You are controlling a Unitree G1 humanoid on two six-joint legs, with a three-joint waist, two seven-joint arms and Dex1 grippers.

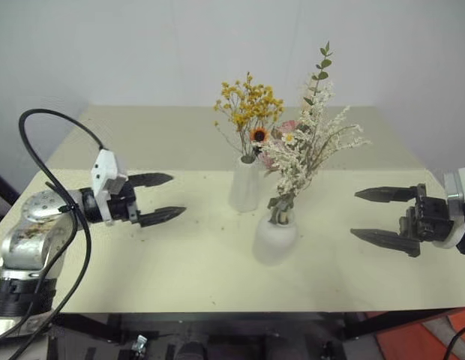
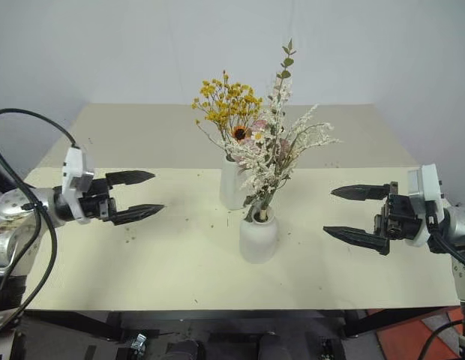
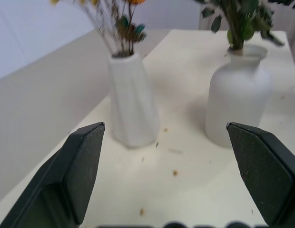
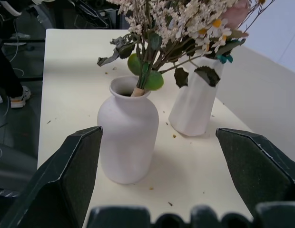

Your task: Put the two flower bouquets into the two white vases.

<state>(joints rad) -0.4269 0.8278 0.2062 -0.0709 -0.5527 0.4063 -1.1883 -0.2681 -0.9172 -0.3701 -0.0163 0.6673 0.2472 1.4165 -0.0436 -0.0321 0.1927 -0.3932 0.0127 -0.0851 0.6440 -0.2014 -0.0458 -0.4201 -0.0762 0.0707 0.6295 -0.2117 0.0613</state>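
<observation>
We see the left pincer (image 1: pixel 159 198) at 9 o'clock and the right pincer (image 1: pixel 377 214) at 3 o'clock of the desk (image 1: pixel 180 270), each with fingers spread apart, empty and well clear of the vases. At the desk centre, the tall slim vase (image 1: pixel 245 184) holds the yellow-orange bouquet (image 1: pixel 249 109); the short round vase (image 1: pixel 274 237), at its 5 o'clock, holds the cream-white bouquet (image 1: pixel 306 150). We judge the task complete, with nothing left to place.

No legible text, labels, brands, numbers or signs anywhere: none on the two matte white vases, the pale cream tabletop, the plain wall behind, or the gripper housings.
</observation>
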